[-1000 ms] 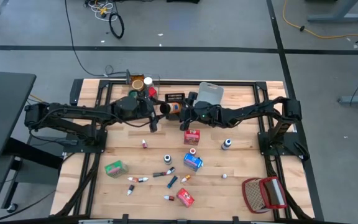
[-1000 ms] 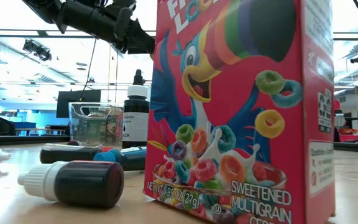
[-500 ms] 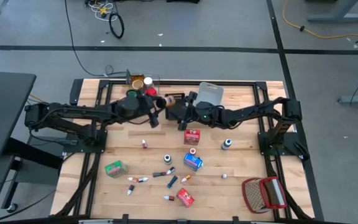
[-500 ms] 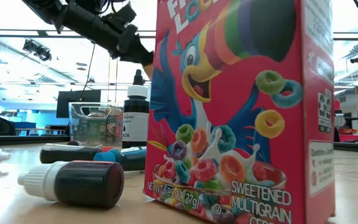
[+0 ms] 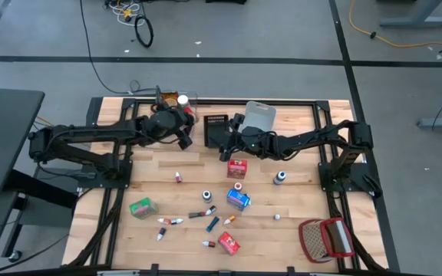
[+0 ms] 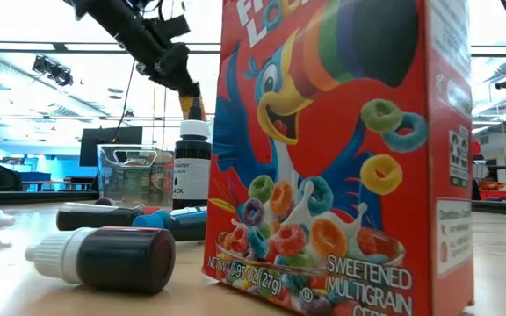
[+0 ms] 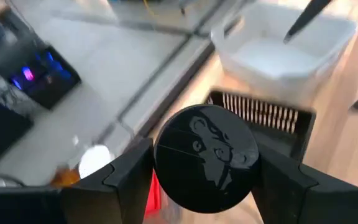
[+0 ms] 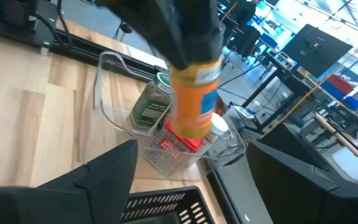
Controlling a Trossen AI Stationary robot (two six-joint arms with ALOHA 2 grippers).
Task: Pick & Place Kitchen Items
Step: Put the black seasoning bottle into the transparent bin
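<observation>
My left gripper hangs over the clear bin at the table's far left and is shut on an orange jar with a black lid. The bin holds a green-lidded jar and other small items. My right gripper is open, beside the black bin near the table's middle, touching nothing. Red cereal box, blue box, green box, small bottles and colouring tubes lie on the near half of the table. My left gripper pinches the orange jar between its two fingers at the lid end, one finger on each side. The fingers come from above, slanting down. The jar hangs tilted at their tips, lifted clear above the clear bin.
A grey-blue bin stands right of the black bin at the far edge. A red-and-white wire basket sits at the near right corner. A large cereal box fills the low view, beside a dark colouring tube and a black bottle.
My left gripper has carried the orange jar from the table's middle, beside my right gripper, toward the far left, over the clear bin, and has turned and now slants down. My right gripper has stayed near the black bin.
</observation>
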